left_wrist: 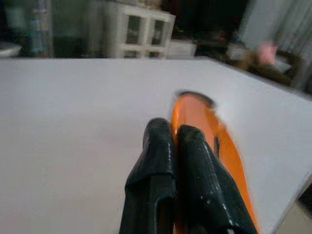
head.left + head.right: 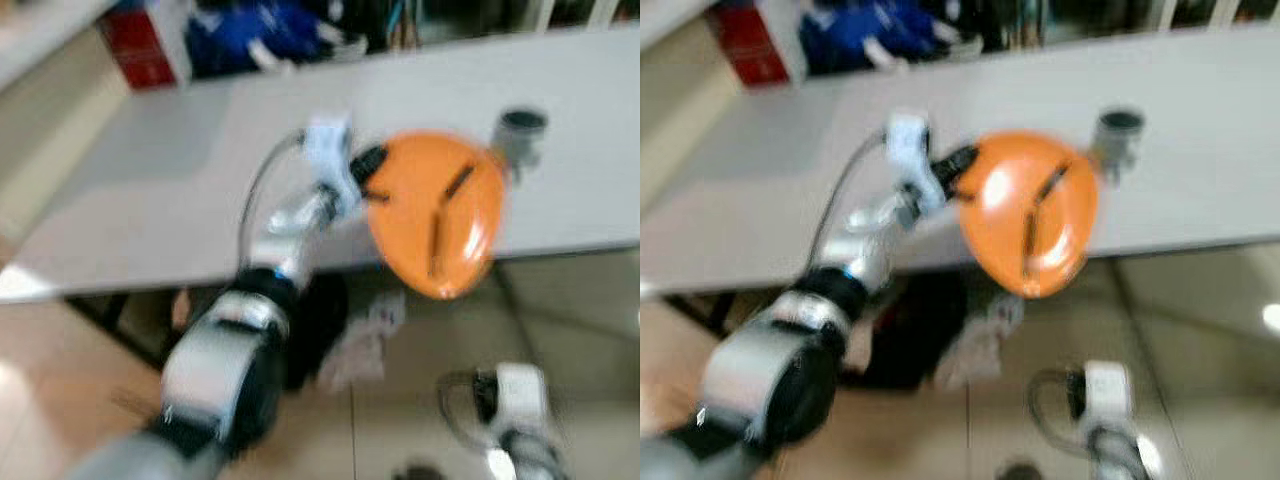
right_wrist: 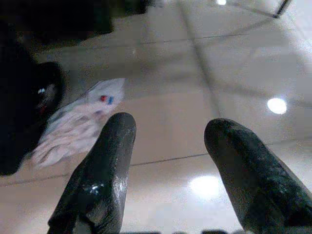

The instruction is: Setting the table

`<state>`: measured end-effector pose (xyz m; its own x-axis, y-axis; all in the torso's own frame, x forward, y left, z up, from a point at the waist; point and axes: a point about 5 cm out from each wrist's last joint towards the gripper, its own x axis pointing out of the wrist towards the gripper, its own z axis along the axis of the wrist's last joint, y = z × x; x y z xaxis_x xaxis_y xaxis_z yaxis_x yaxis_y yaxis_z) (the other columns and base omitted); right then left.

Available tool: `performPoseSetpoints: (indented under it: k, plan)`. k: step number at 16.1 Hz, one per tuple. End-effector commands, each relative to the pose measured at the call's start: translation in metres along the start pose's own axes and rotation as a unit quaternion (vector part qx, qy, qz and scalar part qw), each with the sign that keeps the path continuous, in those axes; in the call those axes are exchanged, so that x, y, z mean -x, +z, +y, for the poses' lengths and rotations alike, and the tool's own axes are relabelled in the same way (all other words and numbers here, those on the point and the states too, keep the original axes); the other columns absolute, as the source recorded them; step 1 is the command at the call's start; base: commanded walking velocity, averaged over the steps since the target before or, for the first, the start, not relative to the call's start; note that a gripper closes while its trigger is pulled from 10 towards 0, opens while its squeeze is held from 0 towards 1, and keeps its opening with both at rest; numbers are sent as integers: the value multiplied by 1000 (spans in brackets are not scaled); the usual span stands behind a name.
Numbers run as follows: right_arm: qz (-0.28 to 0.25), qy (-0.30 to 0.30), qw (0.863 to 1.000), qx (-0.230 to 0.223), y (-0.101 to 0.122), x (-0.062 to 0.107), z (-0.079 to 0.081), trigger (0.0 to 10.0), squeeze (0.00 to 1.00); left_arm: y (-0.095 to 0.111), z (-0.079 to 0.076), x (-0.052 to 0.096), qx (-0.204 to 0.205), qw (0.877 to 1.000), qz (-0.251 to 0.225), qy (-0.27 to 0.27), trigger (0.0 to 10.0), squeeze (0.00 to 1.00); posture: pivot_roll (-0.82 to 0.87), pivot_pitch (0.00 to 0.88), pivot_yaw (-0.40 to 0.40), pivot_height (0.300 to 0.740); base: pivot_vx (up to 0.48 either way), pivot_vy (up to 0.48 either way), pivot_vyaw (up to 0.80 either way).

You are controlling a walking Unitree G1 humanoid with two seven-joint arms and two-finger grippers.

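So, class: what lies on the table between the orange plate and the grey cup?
Nothing: in the left eye view the orange plate, pinched by the left gripper, reaches almost to the grey cup on the white table.

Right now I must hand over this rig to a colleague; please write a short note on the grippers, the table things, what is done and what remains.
Left gripper: shut on the rim of the orange plate, held at the near edge of the white table; the plate partly overhangs the floor.
Right gripper: open, holds nothing, hangs low over the tiled floor.
Grey cup stands on the table just behind the plate.
Done: plate brought to the table. Left: put it flat on the table and release.
The head views are blurred; check before you move.
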<state>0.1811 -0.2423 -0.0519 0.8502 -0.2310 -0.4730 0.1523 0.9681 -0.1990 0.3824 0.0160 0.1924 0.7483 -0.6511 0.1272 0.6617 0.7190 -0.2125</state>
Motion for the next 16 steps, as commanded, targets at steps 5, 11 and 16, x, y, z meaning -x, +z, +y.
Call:
performPoseSetpoints:
  k: [5,11,16]
  plan:
    - [-5,9,1000,-4,2,0,8,10000,0,2,8,1,4,1000,0,27,0,0,-114,0,151,735,0,0,0]
    - [-5,11,1000,-1,-3,5,8,10000,0,16,6,-13,59,995,10,74,0,0,-147,0,152,735,0,0,0]
    - [-4,-2,1000,-1,-22,25,0,10000,0,11,6,-16,104,986,23,125,0,0,-241,0,184,735,0,0,0]
